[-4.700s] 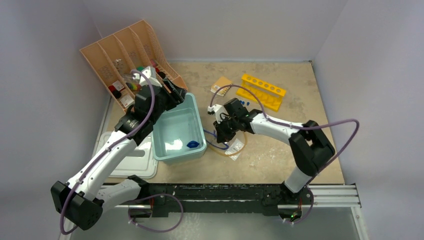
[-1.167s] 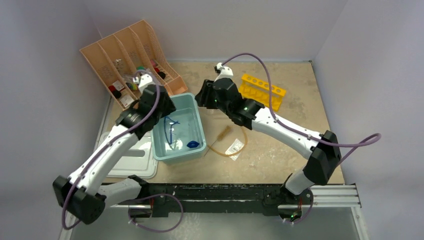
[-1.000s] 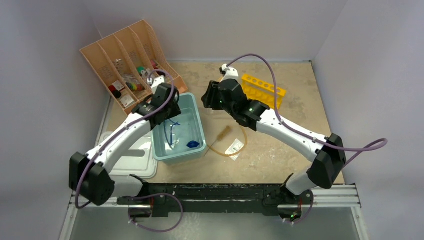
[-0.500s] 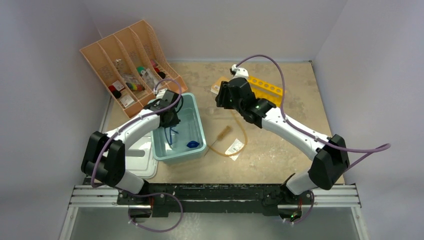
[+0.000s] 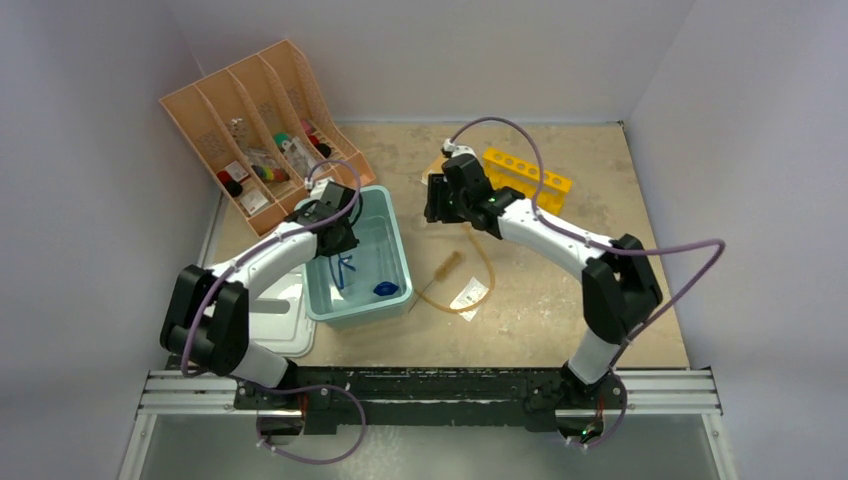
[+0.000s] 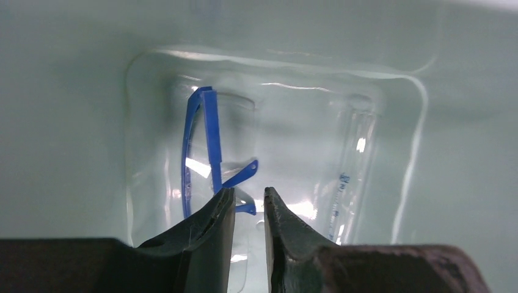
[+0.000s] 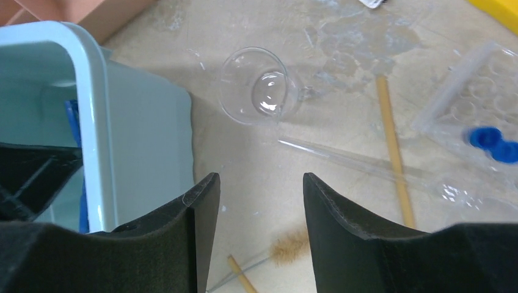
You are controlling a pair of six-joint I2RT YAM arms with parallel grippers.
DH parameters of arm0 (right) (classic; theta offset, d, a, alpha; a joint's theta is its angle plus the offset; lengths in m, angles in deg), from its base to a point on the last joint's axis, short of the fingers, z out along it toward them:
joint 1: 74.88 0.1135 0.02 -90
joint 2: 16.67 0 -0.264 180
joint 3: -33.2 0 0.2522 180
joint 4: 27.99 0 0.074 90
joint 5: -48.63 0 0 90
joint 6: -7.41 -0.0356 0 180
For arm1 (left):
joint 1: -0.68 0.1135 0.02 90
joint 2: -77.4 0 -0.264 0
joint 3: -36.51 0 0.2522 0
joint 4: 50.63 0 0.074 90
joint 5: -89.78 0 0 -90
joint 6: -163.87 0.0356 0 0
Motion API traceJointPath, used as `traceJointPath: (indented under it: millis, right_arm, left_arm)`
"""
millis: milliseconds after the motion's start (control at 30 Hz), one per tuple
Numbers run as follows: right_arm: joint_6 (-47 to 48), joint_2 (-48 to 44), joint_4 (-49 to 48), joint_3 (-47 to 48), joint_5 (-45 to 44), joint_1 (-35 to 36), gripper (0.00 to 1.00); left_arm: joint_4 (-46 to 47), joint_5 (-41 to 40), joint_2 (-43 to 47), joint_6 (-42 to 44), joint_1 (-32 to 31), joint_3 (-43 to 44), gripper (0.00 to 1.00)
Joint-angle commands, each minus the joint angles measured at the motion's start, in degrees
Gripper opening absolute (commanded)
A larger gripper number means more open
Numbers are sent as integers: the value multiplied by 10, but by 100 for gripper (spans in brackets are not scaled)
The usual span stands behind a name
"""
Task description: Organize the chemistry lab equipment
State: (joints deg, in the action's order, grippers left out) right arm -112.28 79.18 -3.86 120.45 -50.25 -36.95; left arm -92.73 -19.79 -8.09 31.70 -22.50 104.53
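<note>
Inside tub: blue-rimmed goggles; left jaws near-closed, grip unclear.

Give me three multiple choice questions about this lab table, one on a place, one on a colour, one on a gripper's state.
1. Where do the blue-rimmed goggles lie? A) in the peach organiser B) in the teal tub C) on the tabletop
2. What colour is the test tube rack? A) green B) red C) yellow
3. How does the right gripper stand? A) open and empty B) shut on a brush C) shut on tubing
Answers: B, their blue rim shows inside the tub; C, it is bright yellow; A, its fingers stand apart with nothing gripped.
</note>
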Motion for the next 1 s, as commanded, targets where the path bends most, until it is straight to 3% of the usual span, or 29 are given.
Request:
traceJointPath:
  millis: [0,167,300,500,800,967]
  right_arm:
    - [43,54,21,84,63,-4,57]
    - [74,122,55,142,58,-12,71]
    - [95,155,73,180,49,-22,77]
    - [195,223,126,262,87,-26,90]
    - [235,254,133,282,111,-25,93]
    - [246,284,148,315,66,-25,85]
  left_arm:
    - [34,11,48,19,4,44,25]
    - [35,17,76,20,4,55,30]
    - [34,2,103,25,4,61,36]
    - [51,-7,127,28,4,74,42]
    - [82,-39,144,41,4,83,45]
    - [85,-43,146,45,4,85,45]
